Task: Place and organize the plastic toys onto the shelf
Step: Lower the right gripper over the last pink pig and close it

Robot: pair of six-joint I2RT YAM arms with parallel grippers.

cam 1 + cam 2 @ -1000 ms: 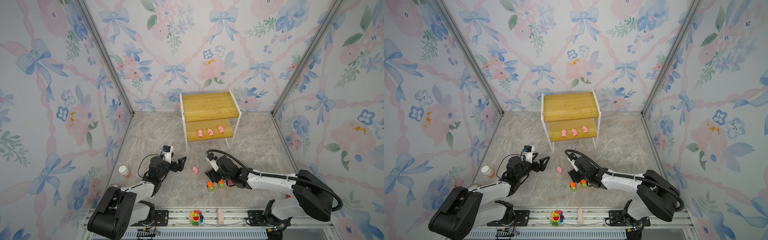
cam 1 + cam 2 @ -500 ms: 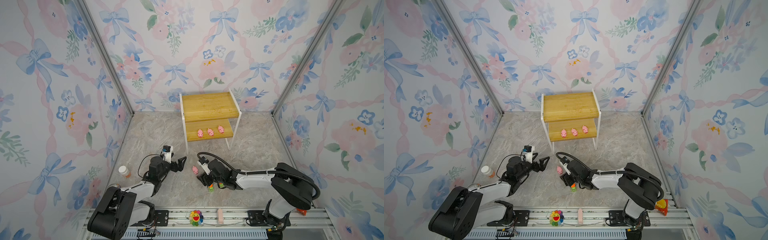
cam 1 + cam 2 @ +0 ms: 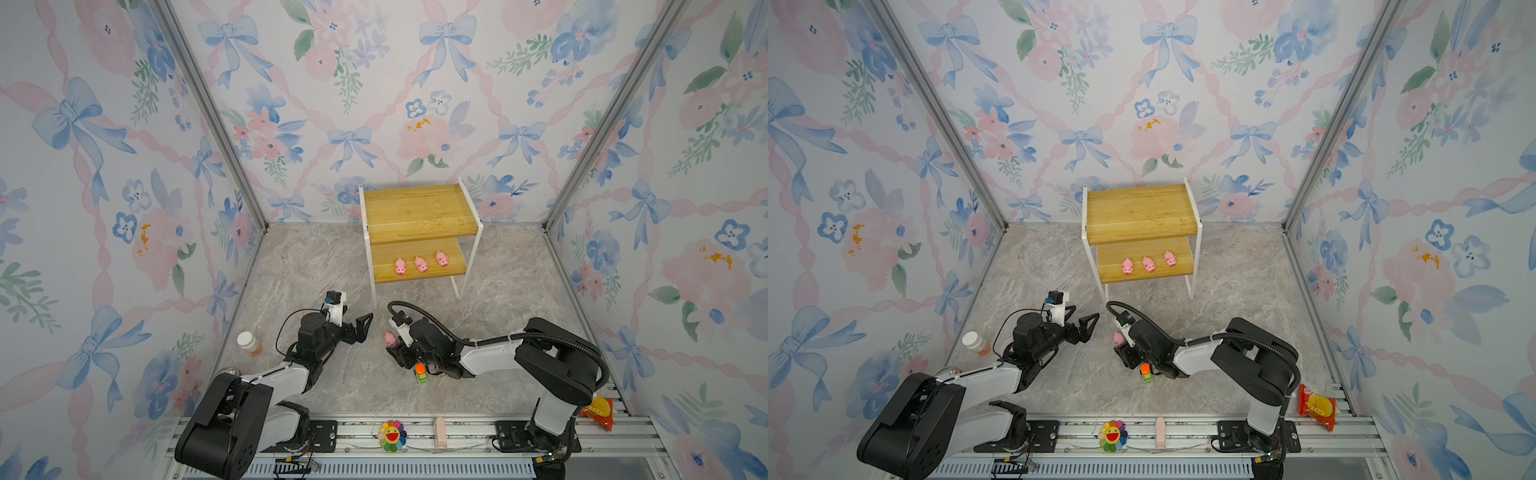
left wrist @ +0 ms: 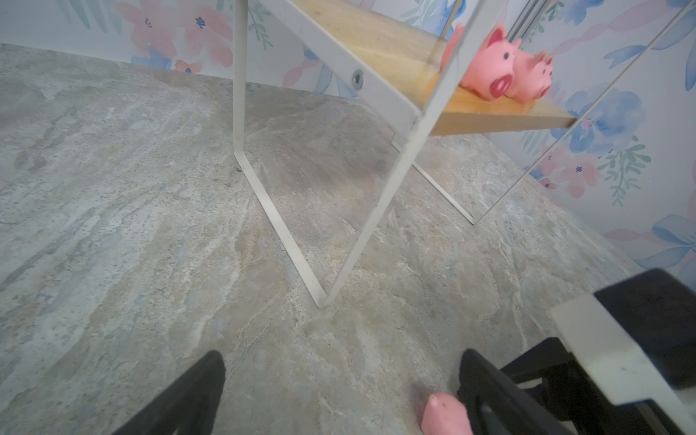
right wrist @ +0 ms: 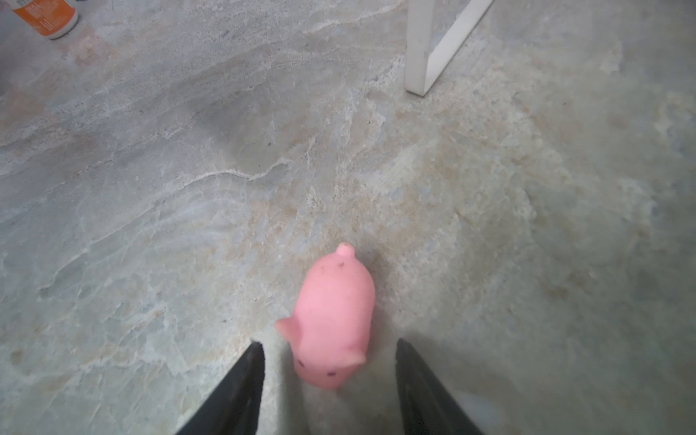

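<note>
Now our right gripper (image 5: 327, 348) has the loose pig (image 5: 333, 305) between its part-open jaws, ungripped; next we close and lift.

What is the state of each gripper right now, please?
Left gripper: open, empty.
Right gripper: open, jaws either side of the pink pig, not gripping it.

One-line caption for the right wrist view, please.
Right gripper, jaws open, flanks a pink pig on the marble floor; shelf leg and orange bottle beyond.
</note>
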